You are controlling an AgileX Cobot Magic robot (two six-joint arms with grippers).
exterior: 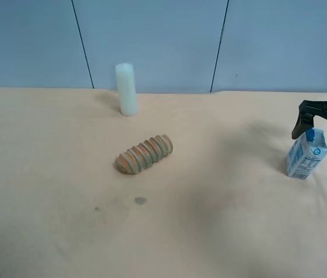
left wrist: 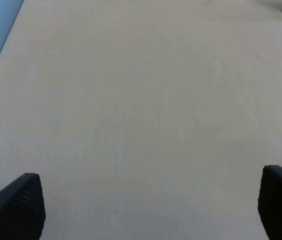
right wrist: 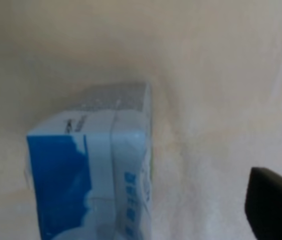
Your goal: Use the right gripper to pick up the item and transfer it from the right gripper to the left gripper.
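Approach was the step in hand: the right gripper (exterior: 321, 138) hung with jaws wide apart, the item (exterior: 306, 153) upright between them, apparently ungripped. Next move likely required closing squarely on its sides. The left gripper (left wrist: 146, 205) was spread wide, nothing between its jaws.

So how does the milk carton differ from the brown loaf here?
The milk carton stands upright; the brown loaf lies on its side. The carton is white-and-blue and flat-faced; the loaf is brown, rounded, ridged. The carton sits inside the open right claw; the loaf lies apart. Both rest on the table.
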